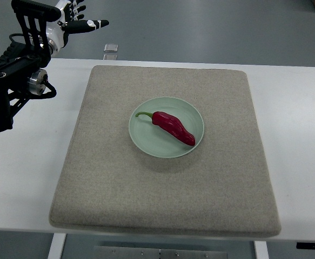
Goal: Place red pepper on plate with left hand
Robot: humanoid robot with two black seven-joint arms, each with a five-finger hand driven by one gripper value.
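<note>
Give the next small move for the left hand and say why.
Probably just draw the left hand back to rest. The red pepper already lies on the plate, and the hand is open, empty and raised far off at the table's back left corner.

The left arm (14, 81) is black, with a silver joint and looped black cable. Its hand (73, 19) is white and black, fingers black-tipped.

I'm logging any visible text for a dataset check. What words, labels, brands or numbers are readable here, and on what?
None: no text is readable in the top view.
The red pepper, plate, mat and table carry no print.
The left hand shows no legible marking.
The small clear item beyond the table's far edge is too small to read.
</note>
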